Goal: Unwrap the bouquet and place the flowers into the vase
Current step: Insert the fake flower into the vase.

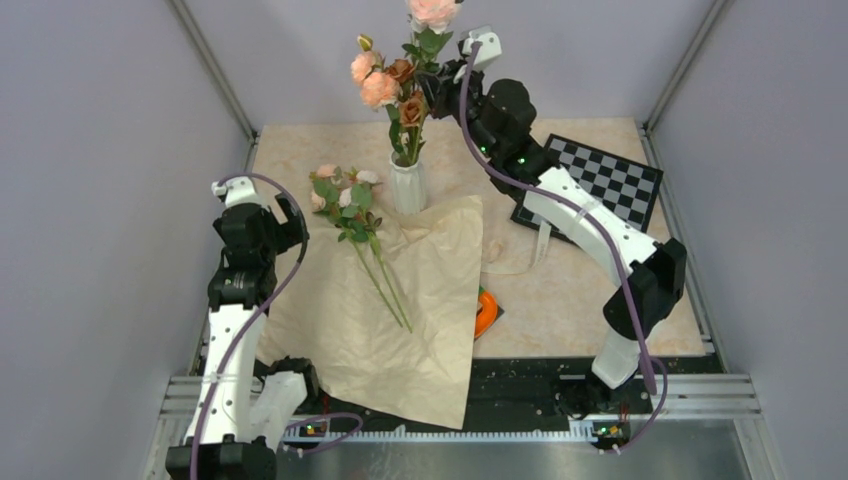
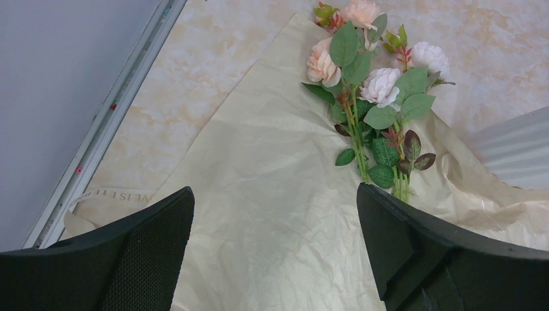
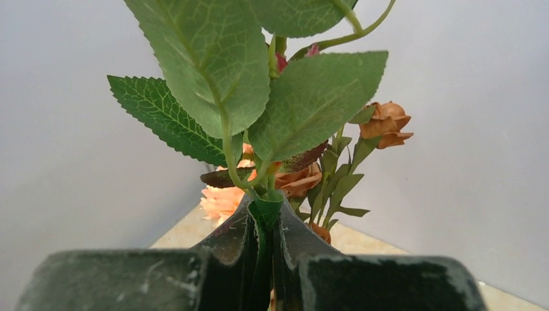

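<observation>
The right gripper (image 3: 264,223) was clamped tight on a thin green stem of the flowers (image 1: 392,88). It pinched just under a cluster of broad, serrated fabric leaves. That seemed high enough to keep the top-heavy pale pink bloom upright while its stem ran down into the vase (image 1: 408,186) directly beneath it. The vase was narrow, white and ribbed, so a high grip probably helped steer the stem through its small mouth.

The left gripper (image 2: 275,249) hung with its jaws wide apart and nothing between them, over the kraft paper (image 2: 259,194). The paper lay spread flat, creased and matte — the wrapping already undone. Just ahead of the left gripper and slightly to its right lay a second bunch (image 2: 379,91) of pale pink and cream roses, stems pointing back toward it — likely the next thing to pick up.
</observation>
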